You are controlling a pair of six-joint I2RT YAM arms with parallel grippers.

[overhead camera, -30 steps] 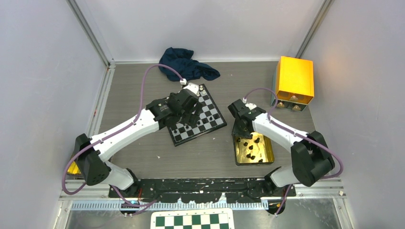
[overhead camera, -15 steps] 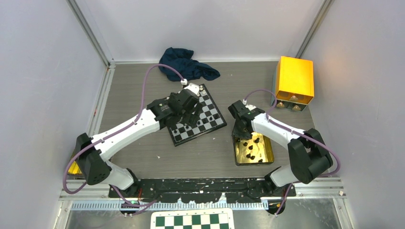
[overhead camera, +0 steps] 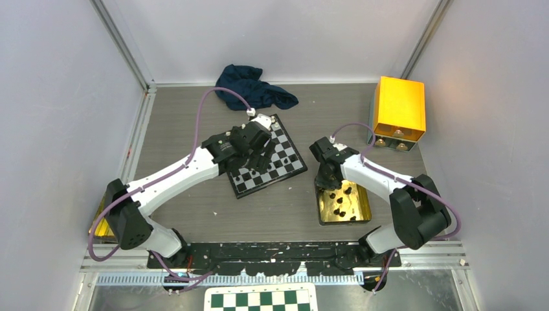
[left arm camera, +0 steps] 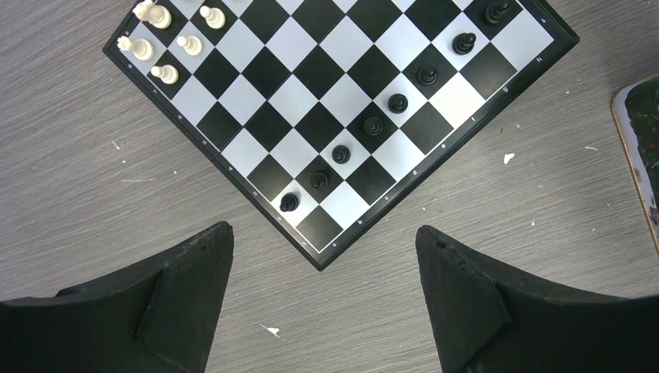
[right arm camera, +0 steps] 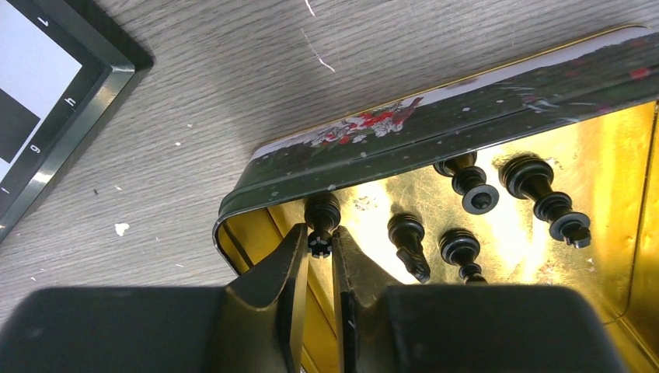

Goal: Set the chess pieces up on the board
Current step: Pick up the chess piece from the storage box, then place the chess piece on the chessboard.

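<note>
We judged the setup partly done. On the board [left arm camera: 319,74], a row of eight black pawns [left arm camera: 374,125] stood one rank in from the lettered edge, running from 7 o'clock to 1 o'clock in the left wrist view. The rank behind them was bare. At the board's 10 o'clock corner we saw five white pieces [left arm camera: 189,44] upright. The rest of that side ran out of frame, so we could not count it. To our eye, black's whole back rank was yet to be placed, and probably more of white's.

The open gold tin [right arm camera: 466,109] lay on the table at about 4 o'clock from the board, close to it. Several loose black pieces [right arm camera: 544,198] stood upright inside, and we saw no white ones there. A yellow box [overhead camera: 399,107] sat at 2 o'clock on the table, and we could not see inside it.

The right gripper [right arm camera: 319,237] reached into the tin's 10 o'clock corner. Its claw was narrow and pinched the crowned top of a black piece [right arm camera: 322,211] that stood against the wall. The left gripper [left arm camera: 322,233] hovered over the board's near corner with its claw wide and nothing in it.
</note>
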